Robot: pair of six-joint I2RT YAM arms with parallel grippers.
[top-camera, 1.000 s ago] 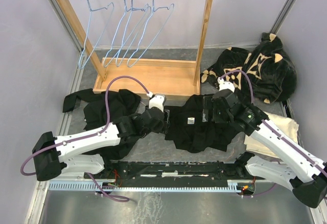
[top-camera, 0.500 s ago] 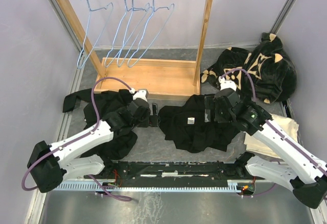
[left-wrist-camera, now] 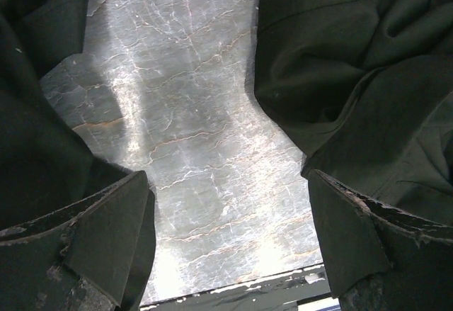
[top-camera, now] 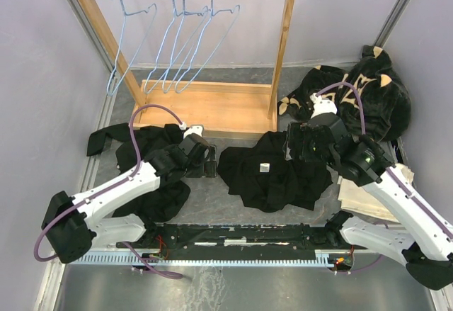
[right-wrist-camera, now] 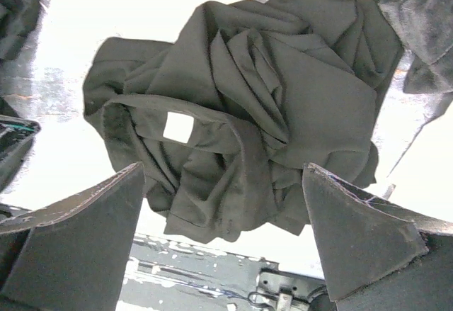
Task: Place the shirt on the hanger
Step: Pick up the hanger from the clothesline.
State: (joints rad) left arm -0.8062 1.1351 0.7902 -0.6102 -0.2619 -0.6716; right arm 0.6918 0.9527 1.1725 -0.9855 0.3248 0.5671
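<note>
The black shirt (top-camera: 272, 178) lies bunched on the grey table at centre, its white collar tag (top-camera: 263, 168) facing up. In the right wrist view the shirt (right-wrist-camera: 283, 98) and its tag (right-wrist-camera: 178, 127) sit beneath my right gripper (right-wrist-camera: 223, 233), which is open and empty. From above, the right gripper (top-camera: 297, 144) hovers over the shirt's upper right edge. My left gripper (top-camera: 210, 161) is open just left of the shirt. Its wrist view shows the left gripper (left-wrist-camera: 230, 240) over bare table, with the shirt (left-wrist-camera: 354, 63) on the right. Several light-blue hangers (top-camera: 174, 6) hang on the rack's rod.
The wooden rack (top-camera: 212, 105) stands at the back. A black plush garment with tan flowers (top-camera: 361, 98) lies back right, and a cream cloth (top-camera: 368, 190) lies under the right arm. Another black garment (top-camera: 152, 162) lies under the left arm. A black rail (top-camera: 241, 234) runs along the near edge.
My left gripper has opened and drawn back left off the shirt's edge. My right gripper has lifted slightly toward the back. The shirt stays bunched on the table.
</note>
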